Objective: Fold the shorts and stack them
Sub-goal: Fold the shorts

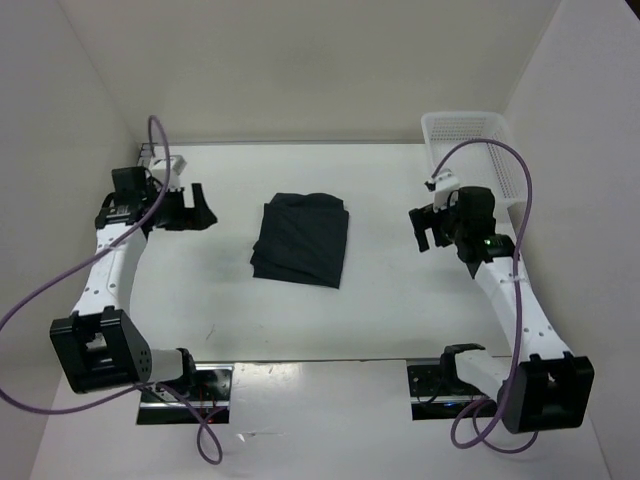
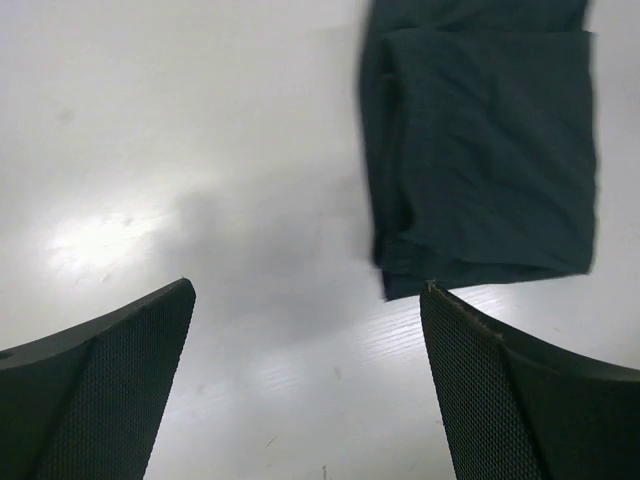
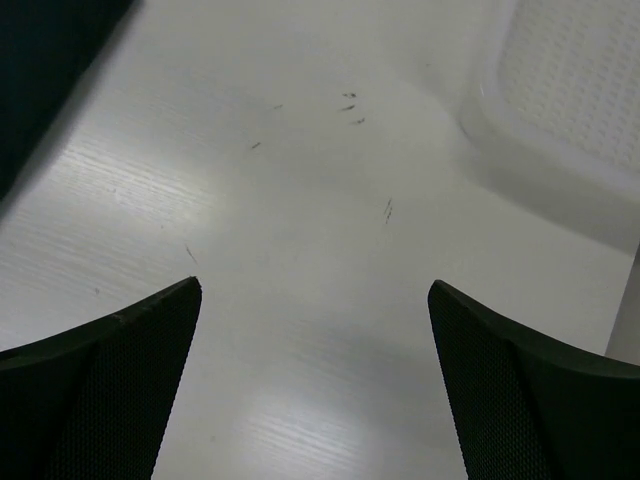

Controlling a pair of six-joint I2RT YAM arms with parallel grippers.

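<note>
Left gripper (image 1: pixel 192 208), right gripper (image 1: pixel 424 228): both hanging spread apart, empty, flanking folded shorts (image 1: pixel 302 238) lying mid-frame on counter (image 1: pixel 380 320); long axis running top-to-bottom; neither sitting clearly nearer.

Dark shorts (image 1: pixel 301 239) folded flat (compact rectangle), mid-table.

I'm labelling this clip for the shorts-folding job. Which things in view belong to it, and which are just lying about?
Belongs to the job:
- folded dark soft-fabric shorts, mid-table
- left arm and right arm, jaws open, holding nothing

Just lying about:
- white plastic mesh basket, at the table's far right corner
</note>
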